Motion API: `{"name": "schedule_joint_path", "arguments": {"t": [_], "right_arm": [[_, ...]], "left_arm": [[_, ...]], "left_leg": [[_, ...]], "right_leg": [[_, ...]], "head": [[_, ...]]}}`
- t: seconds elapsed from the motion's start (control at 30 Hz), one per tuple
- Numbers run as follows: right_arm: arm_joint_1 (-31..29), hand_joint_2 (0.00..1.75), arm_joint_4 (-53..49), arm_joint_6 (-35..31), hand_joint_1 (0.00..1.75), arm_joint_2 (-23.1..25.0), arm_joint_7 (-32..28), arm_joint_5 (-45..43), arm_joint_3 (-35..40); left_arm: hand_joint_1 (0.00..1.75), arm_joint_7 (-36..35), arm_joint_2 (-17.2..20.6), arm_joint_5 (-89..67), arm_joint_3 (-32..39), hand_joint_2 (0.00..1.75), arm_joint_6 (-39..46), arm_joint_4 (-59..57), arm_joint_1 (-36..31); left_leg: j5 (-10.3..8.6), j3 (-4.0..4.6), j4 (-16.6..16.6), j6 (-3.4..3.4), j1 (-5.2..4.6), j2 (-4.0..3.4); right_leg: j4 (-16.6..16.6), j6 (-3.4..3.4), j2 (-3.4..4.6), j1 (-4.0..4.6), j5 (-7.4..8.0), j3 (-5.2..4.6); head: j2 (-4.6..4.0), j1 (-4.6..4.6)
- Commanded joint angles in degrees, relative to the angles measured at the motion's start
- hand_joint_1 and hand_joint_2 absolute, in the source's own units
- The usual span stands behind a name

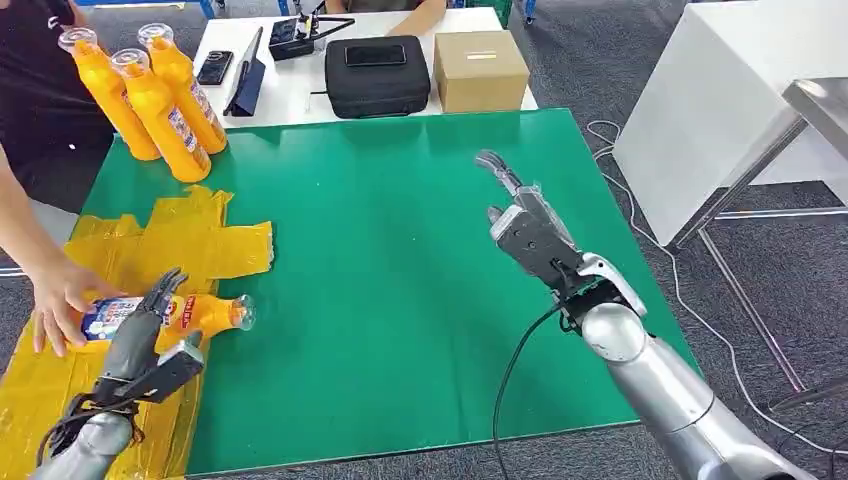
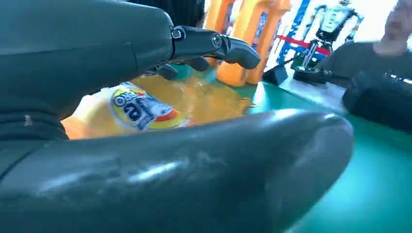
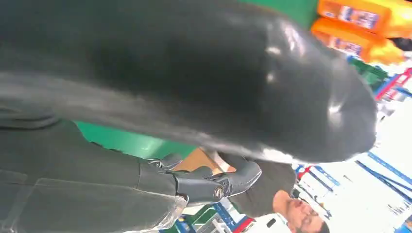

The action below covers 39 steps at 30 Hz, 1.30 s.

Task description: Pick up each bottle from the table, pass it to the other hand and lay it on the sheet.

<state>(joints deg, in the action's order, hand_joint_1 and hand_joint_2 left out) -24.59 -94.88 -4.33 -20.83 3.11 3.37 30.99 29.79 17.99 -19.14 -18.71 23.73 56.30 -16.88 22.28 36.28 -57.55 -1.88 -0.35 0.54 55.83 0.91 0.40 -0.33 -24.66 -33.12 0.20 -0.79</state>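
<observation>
I am holding my left hand point(image 1: 150, 335) over the orange plastic bottle with the blue and white label point(image 1: 170, 313), which is lying on its side on the crinkled yellow plastic sheet point(image 1: 210, 235), its clear cap end pointing away from my palm toward the middle of the green-covered bench point(image 1: 400, 260). My fingers are arching over the bottle's body with the thumb lower down on my side of it; in my left wrist view there is a gap between them and the label, so I am judging the hand as spread and letting go rather than gripping, though I cannot tell whether a fingertip is touching. A person's hand point(image 1: 60, 300) is resting on the bottle's base end, just beyond my fingers on the outer side. My right hand point(image 1: 525, 225) is hovering well apart over bare green cloth, fingers extended and apart, holding nothing. Three more upright orange bottles point(image 1: 155, 100) are standing close together at the far corner of the bench, well ahead of my left hand, past the sheet. As I read it, one bottle is down on the sheet, so that round is all but done; the three standing ones are already done and set aside, so little of the job is remaining.
</observation>
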Motion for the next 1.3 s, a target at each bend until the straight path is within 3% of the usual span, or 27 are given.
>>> {"name": "schedule_joint_path", "arguments": {"t": [0.03,0.13,0.27,0.37,0.87,0.93,1.07,1.2,1.3], "right_arm": [[-4.5,0.0,10.3,-1.2,0.0,3.1,-7.1,-5.2,-0.8],[-5.6,0.0,12.8,-2.0,0.0,5.7,-12.4,-7.6,-2.2],[-11.7,0.0,20.2,-7.7,0.0,10.9,-22.0,-2.4,-3.3],[-13.2,0.0,23.4,-13.1,0.0,16.3,-25.5,-2.3,-6.3],[-12.1,0.0,22.1,-13.6,0.0,16.0,-25.5,-2.2,-5.9],[-11.4,0.0,21.4,-11.8,0.0,17.1,-25.6,-5.7,-7.2],[-8.0,0.0,16.1,-10.2,0.0,17.5,-25.6,-7.5,-7.6],[-1.3,0.0,6.4,-9.4,0.0,18.3,-26.9,-9.8,-10.3],[3.3,0.0,0.6,-9.7,0.0,18.5,-24.6,-7.5,-11.3]], "left_arm": [[0.0,-6.3,-2.2,23.4,3.9,0.0,-5.1,29.2,-1.5],[0.0,-2.2,-2.5,26.9,4.7,0.0,-4.6,28.0,-5.5],[0.0,-8.7,-5.4,40.0,1.2,0.0,-15.0,17.9,-20.7],[0.0,-11.7,-10.0,48.1,-1.1,0.0,-18.7,10.4,-27.5],[0.0,-11.0,-9.2,49.4,-3.0,0.0,-17.3,12.1,-26.1],[0.0,-11.4,-10.8,51.2,-2.9,0.0,-17.9,12.7,-25.8],[0.0,-13.4,-14.7,52.6,-3.9,0.0,-16.8,14.9,-24.2],[0.0,-13.0,-15.6,49.9,-4.6,0.0,-13.7,16.0,-22.4],[0.0,-12.0,-15.9,46.3,-3.7,0.0,-11.6,18.2,-20.3]], "left_leg": [[0.03,0.15,-0.1,0.07,0.11,0.1],[0.08,0.01,-0.1,0.11,0.08,0.02],[0.02,0.16,-0.2,0.15,0.11,0.17],[-0.15,0.11,-0.1,0.06,0.07,0.25],[-0.12,-0.08,-0.1,0.08,0.05,0.01],[-0.11,-0.09,-0.1,0.09,0.04,-0.05],[-0.12,-0.13,0.0,0.1,0.07,0.14],[-0.16,-0.05,0.0,0.04,0.02,0.17],[-0.04,-0.2,0.0,0.09,0.03,0.17]], "right_leg": [[0.0,0.0,-0.13,0.11,-0.02,-0.05],[0.0,-0.02,-0.08,0.09,-0.05,0.09],[0.2,-0.05,-0.23,0.13,-0.05,-0.01],[0.1,-0.03,-0.32,0.08,0.01,0.0],[0.0,-0.12,-0.09,0.06,0.09,0.14],[0.0,-0.12,-0.05,0.05,0.1,0.13],[-0.1,-0.12,-0.25,0.08,0.05,0.24],[-0.1,-0.11,-0.23,0.03,0.08,0.14],[-0.1,-0.11,-0.26,0.04,-0.03,0.32]], "head": [[0.0,0.0],[0.0,0.0],[-0.02,0.0],[-0.02,0.02],[-0.02,0.0],[-0.02,0.0],[0.0,0.02],[-0.02,0.0],[0.0,0.0]]}}
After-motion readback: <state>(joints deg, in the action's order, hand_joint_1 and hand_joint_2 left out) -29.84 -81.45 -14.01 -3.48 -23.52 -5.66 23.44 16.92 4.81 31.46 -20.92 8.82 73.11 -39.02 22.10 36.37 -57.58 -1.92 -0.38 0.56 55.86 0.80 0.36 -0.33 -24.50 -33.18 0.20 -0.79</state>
